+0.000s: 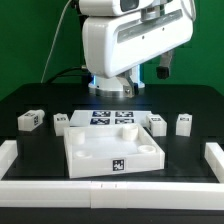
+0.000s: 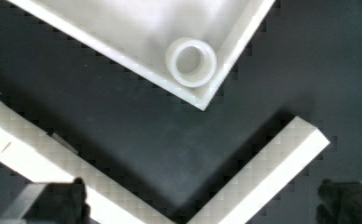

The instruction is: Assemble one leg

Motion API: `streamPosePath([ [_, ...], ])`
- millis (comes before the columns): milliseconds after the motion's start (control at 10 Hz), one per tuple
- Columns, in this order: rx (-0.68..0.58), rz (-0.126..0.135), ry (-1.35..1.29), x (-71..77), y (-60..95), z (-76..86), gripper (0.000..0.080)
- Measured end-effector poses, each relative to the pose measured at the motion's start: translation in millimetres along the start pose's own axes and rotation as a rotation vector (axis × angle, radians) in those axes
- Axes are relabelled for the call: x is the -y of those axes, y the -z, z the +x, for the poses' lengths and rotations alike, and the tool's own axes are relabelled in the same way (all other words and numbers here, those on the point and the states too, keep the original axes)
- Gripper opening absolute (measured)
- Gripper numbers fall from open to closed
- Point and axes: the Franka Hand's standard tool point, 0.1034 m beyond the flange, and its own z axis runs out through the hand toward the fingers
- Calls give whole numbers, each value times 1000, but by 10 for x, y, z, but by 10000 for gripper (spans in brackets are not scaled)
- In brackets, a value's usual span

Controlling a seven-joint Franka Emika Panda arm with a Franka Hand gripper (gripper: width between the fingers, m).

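Four small white legs with tags lie on the black table: two at the exterior view's left [image 1: 30, 120] [image 1: 62, 121] and two at its right [image 1: 157, 124] [image 1: 183, 123]. The large white tabletop [image 1: 110, 150] lies in the middle, towards the front. My gripper [image 1: 113, 92] hangs above the front of the table, apart from every leg. In the wrist view the gripper [image 2: 196, 205] is open and empty, its dark fingertips [image 2: 45, 205] far apart. A tabletop corner with a round hole [image 2: 192, 60] shows there. No leg shows in the wrist view.
The marker board [image 1: 112, 117] lies behind the tabletop, between the legs. White rails border the table at the exterior view's left [image 1: 8, 150], right [image 1: 213, 155] and front. Two rail pieces [image 2: 276, 160] meet in a V in the wrist view.
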Motion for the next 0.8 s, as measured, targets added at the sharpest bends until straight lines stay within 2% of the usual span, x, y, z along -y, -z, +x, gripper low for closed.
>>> streamPosePath([
  [800,0,-1,0,-5,-2,-3,650],
])
